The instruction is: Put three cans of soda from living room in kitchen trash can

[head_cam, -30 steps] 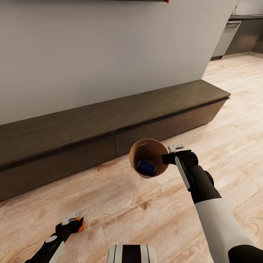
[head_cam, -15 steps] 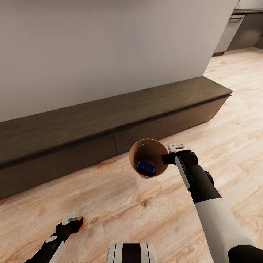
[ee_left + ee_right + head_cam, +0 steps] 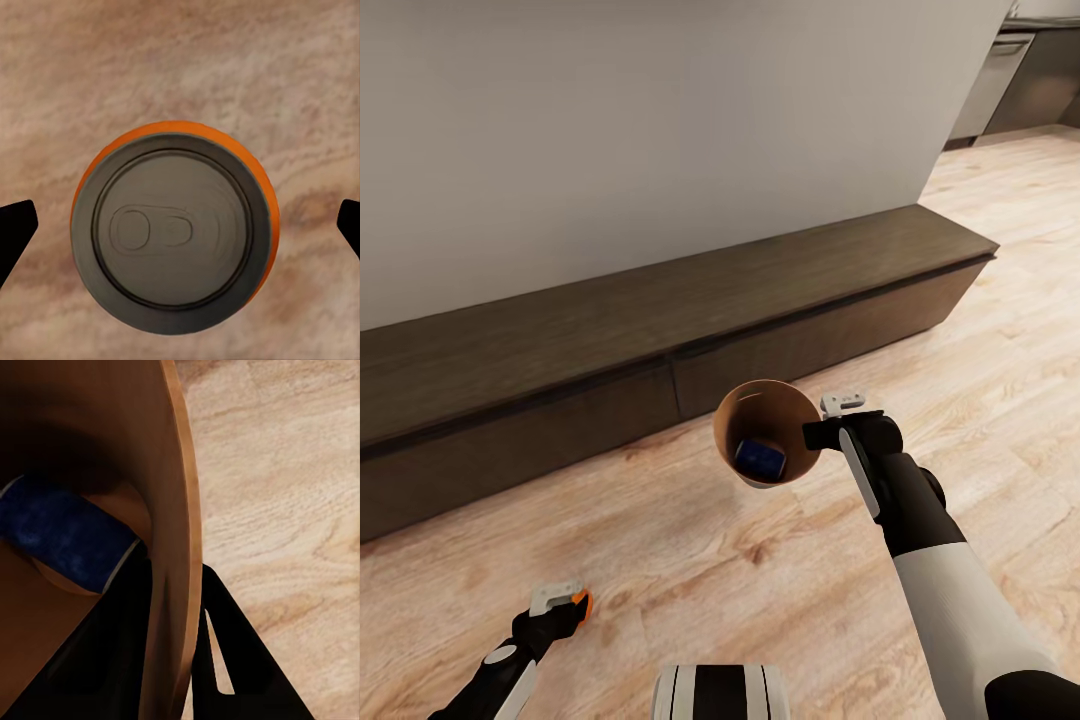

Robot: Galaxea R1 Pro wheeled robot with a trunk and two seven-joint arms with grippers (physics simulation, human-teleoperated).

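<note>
The whole robot has shifted; both arms hold as before. Orange soda can, light, rigid and slick, stands on the floor between the left tool's open fingers; grip its sides. Right tool pinches the trash can rim, blue can inside, above the floor.

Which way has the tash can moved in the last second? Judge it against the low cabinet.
Yes, slightly: the tash can, pinched at its rim by the right claw, has drawn away from the low cabinet, carried along with the robot.
</note>
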